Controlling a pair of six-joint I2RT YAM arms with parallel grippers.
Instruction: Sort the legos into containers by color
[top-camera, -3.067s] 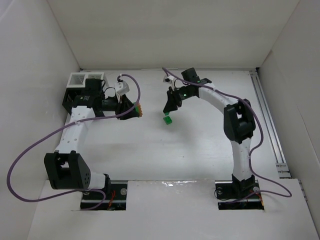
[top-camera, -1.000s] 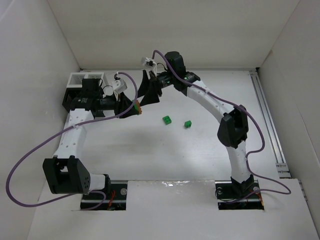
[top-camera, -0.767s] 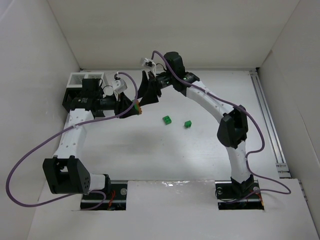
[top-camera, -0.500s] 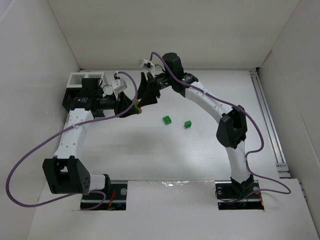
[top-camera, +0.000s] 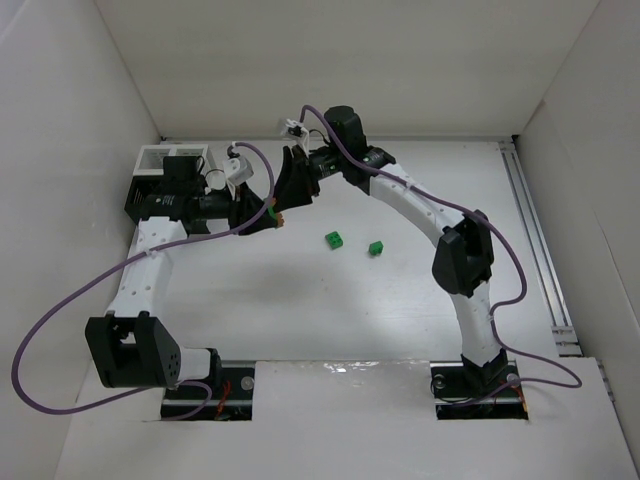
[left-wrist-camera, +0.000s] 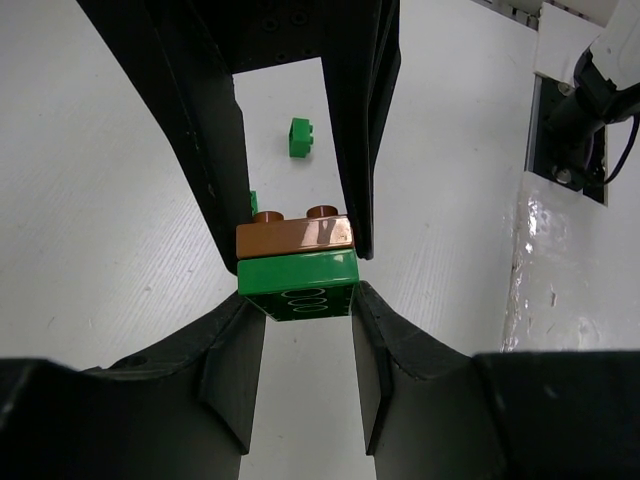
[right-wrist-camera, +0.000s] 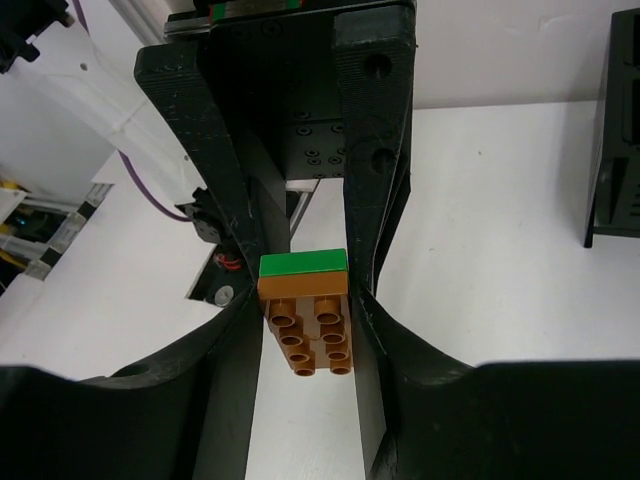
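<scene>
Left tool (left-wrist-camera: 300, 325) pinches a small green plastic brick (left-wrist-camera: 300, 288) stacked under an orange plastic brick (right-wrist-camera: 305, 335), right tool (right-wrist-camera: 305, 305) clamped on the orange, three o'clock of the black slatted white-rimmed rack (top-camera: 150, 160)

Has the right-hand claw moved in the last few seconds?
Yes. The right claw swung left, away from the left green brick, toward the rack.

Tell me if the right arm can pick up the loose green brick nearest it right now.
Probably not yet: the right gripper looks closed on the orange brick, stacked on the green brick the left gripper holds. The loose green brick itself lies unobstructed on the table.
</scene>
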